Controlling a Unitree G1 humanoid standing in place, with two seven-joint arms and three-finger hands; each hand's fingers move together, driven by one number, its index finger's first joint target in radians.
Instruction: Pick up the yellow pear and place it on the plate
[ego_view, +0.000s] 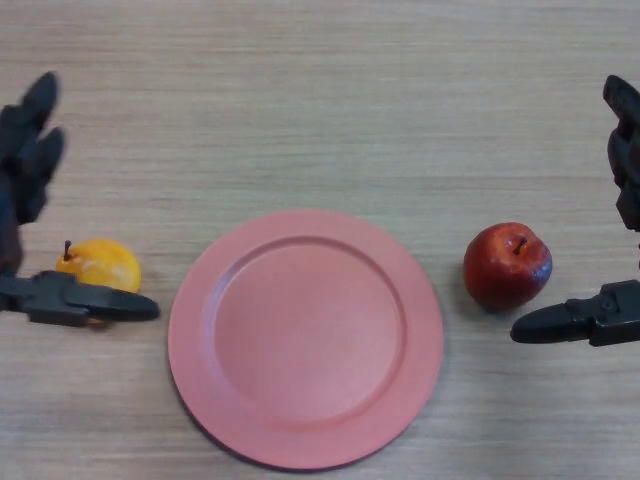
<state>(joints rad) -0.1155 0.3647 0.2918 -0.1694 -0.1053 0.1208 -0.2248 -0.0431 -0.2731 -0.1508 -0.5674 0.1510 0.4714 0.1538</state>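
From the head view, the yellow pear (100, 264) sits on the table (320, 110) just left of the pink plate (305, 338), stem up. It looks small, light and smooth, likely rigid, so it could roll or slip; best pinched across its round belly. The left hand (30, 190) is spread open high above it, thumb reaching across the pear's near side, fingers raised behind, nothing clamped yet. Over on the right, the right hand (610, 310) hangs open too, beside the red apple (507, 265), idle
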